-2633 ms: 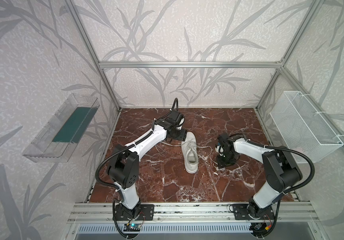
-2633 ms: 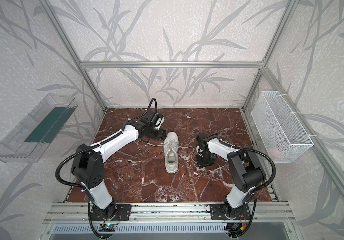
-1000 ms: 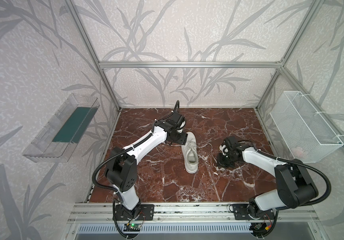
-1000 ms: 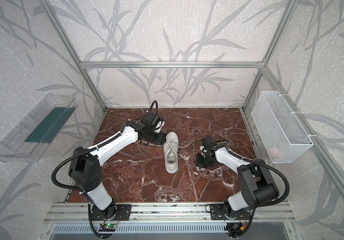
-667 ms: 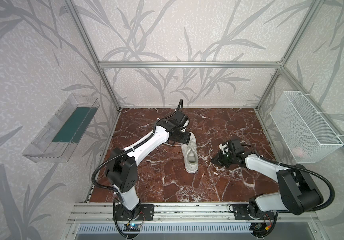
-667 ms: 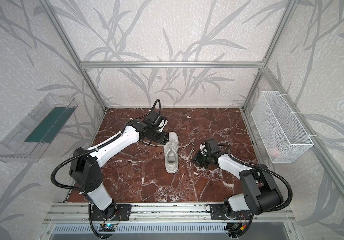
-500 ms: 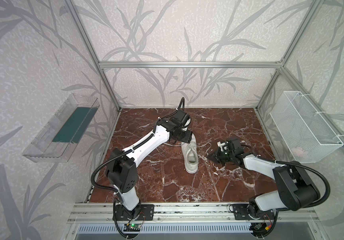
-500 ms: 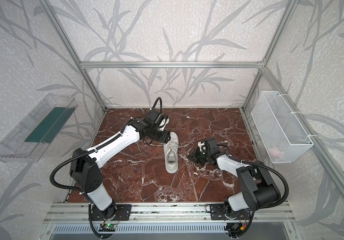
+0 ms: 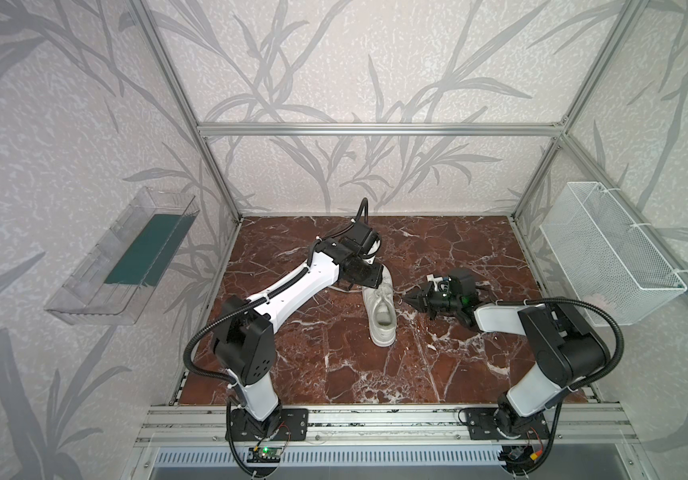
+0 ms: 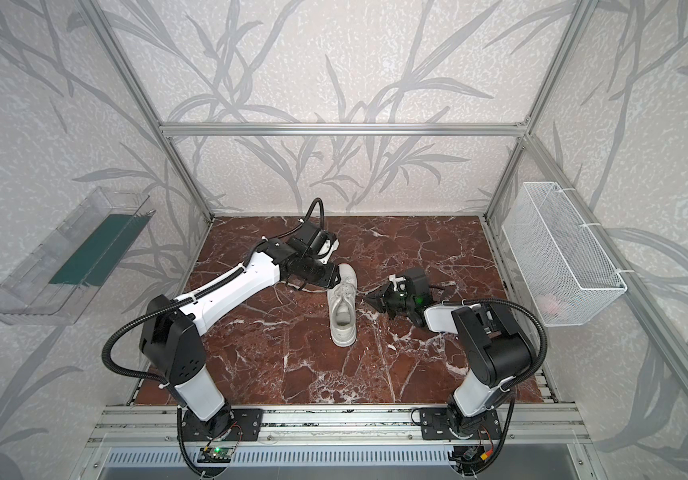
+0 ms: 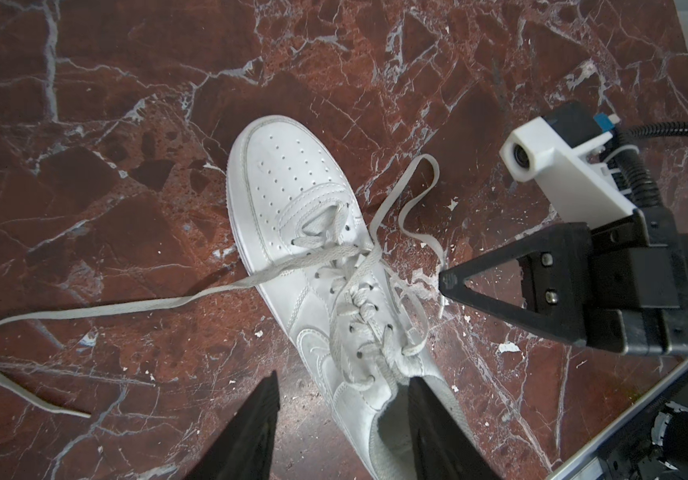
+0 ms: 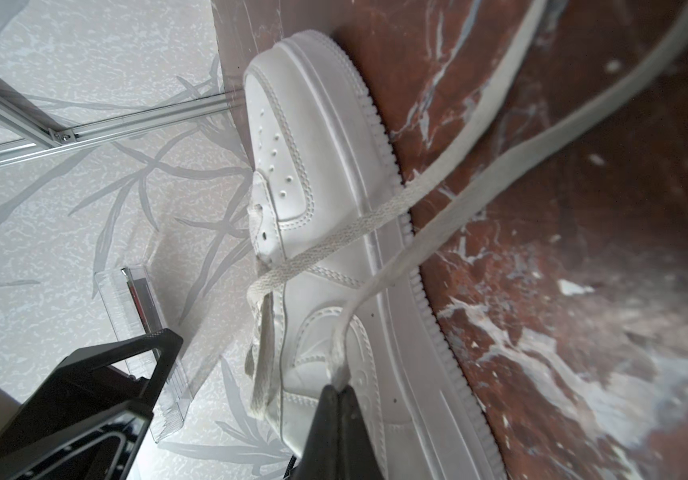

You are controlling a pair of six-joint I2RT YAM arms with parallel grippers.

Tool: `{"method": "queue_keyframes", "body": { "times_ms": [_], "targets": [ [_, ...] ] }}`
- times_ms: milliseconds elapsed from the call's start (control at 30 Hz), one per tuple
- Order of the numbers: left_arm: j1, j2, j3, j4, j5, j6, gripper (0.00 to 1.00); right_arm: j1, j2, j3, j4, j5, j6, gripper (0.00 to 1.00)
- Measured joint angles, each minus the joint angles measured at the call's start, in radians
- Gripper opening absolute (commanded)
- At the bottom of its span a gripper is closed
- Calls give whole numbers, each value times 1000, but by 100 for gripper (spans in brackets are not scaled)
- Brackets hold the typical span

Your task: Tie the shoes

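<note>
- The sneaker looked of smooth, matt white leather, its toe punched with small holes.
- Its laces were flat woven cloth.
- The tabletop was polished red-brown marble, white-veined.
- The frame bars were brushed metal.
- At right, the basket was white wire mesh.
- At left, the bin was clear glossy plastic.
- The walls were rough and matt.
- The right gripper was matt black plastic.

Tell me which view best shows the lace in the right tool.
Right wrist: the lace runs into the shut right tool, close up. Left wrist shows that pinch from farther off; in both top views the lace is barely visible.
</note>
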Motion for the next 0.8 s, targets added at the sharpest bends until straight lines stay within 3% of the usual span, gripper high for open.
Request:
{"method": "queue_keyframes", "body": {
  "times_ms": [233, 800],
  "targets": [
    [2, 0, -98, 68, 10, -12, 48, 43, 82, 79, 82, -24, 48, 0],
    [3, -8, -127, 122, 56, -19, 39, 53, 164, 82, 356, -66, 198, 0]
  ]
}}
